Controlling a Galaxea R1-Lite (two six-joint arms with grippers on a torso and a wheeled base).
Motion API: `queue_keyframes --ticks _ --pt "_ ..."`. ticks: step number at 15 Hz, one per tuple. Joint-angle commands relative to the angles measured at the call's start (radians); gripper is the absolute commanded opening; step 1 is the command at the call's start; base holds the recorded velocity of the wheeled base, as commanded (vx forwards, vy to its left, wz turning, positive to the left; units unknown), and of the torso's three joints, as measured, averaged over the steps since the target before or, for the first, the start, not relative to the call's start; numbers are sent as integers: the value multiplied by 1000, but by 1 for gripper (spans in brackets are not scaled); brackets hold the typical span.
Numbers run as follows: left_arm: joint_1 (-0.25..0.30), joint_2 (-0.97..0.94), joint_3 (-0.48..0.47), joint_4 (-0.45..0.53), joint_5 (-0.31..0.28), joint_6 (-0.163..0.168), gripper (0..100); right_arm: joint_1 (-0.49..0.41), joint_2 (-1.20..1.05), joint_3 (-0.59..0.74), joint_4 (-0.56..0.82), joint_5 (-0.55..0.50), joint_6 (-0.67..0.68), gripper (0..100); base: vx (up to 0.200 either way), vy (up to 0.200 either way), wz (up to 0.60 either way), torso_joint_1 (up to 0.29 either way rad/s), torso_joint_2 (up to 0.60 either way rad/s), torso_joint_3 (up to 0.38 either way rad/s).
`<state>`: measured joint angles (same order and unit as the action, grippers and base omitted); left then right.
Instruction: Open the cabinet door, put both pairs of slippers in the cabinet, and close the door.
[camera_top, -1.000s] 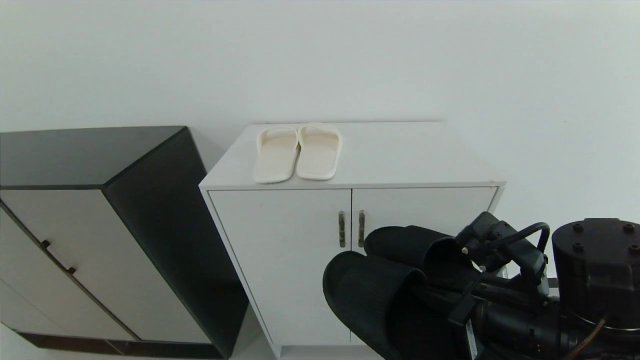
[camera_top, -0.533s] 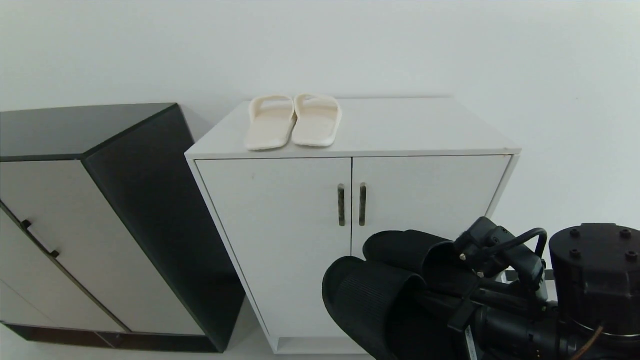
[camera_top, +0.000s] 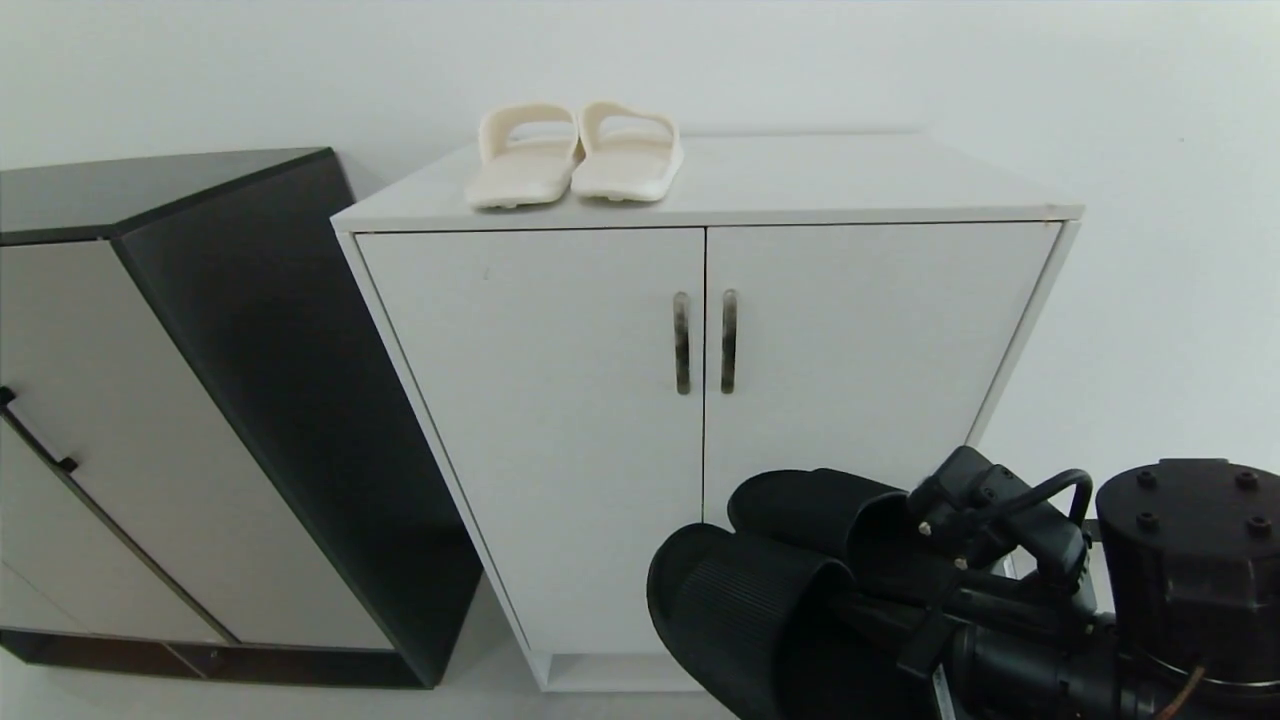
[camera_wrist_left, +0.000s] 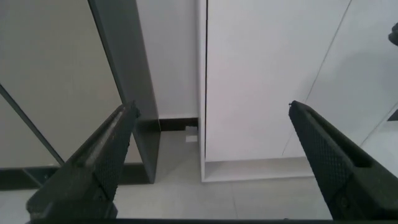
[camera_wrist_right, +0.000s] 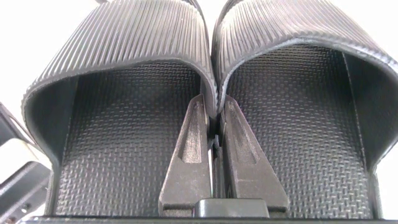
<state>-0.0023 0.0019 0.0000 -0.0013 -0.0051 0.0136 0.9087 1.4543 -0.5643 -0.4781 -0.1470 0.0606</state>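
1. Head view gives you the white cabinet (camera_top: 850, 175) with the left door (camera_top: 540, 420) and the right door (camera_top: 860, 330) both shut. Their two metal handles (camera_top: 681, 343) stand side by side at the centre seam. By my reading the opening step is not yet done.
2. Your right gripper (camera_wrist_right: 214, 124) is clenched on the black slippers (camera_top: 780, 570), its fingers pinching the inner strap edges of the pair together. The pair hangs near and to the right, in front of the lower part of the right door.
3. Cream slippers (camera_top: 575, 155) lie side by side on the cabinet top, toward its left, far from you.
4. Your left gripper (camera_wrist_left: 211, 162) is spread wide and holds nothing. It sits low, facing the cabinet's lower left corner.
5. The next move, as I judge it, falls to that free claw: bring it up to a handle, close on it and pull along the door's arc. The left handle looks safer, since the right door would likely swing into the black pair.
6. The cabinet top is flat and matt white. A dark cabinet (camera_top: 250, 400) with pale fronts stands just left of the white one. A plain white wall (camera_top: 1150, 100) is behind, and a pale floor (camera_wrist_left: 186, 193) lies below.
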Motion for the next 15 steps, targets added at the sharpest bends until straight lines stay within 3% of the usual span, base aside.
queue_keyframes --ticks 1,3,5,6,9,11,13,15 --pt "-1 0 0 0 -10 2 100 4 0 6 -2 0 -16 0 0 0 0 -85 461 359" --pt "-2 36 -43 -5 -19 8 100 6 1 9 -2 4 -28 0 0 0 0 -71 449 369" --pt "-1 138 -190 -6 -19 -29 100 6 3 9 -2 6 -27 0 0 0 0 -36 437 383" --pt "-4 276 -267 -9 -49 -21 100 6 1 9 -2 6 -28 0 0 0 0 -22 383 359" --pt "-8 564 -293 -134 -319 -7 100 9 0 12 -2 4 -28 0 0 0 0 -4 144 133" --pt "-21 719 -301 -246 -435 -3 100 10 5 12 -2 4 -28 0 0 0 0 0 0 0" --pt "-77 830 -325 -329 -460 3 100 10 8 12 -2 6 -27 0 0 0 0 0 0 0" --pt "-228 941 -390 -396 -454 5 100 12 9 12 -2 7 -28 0 0 0 0 0 0 0"
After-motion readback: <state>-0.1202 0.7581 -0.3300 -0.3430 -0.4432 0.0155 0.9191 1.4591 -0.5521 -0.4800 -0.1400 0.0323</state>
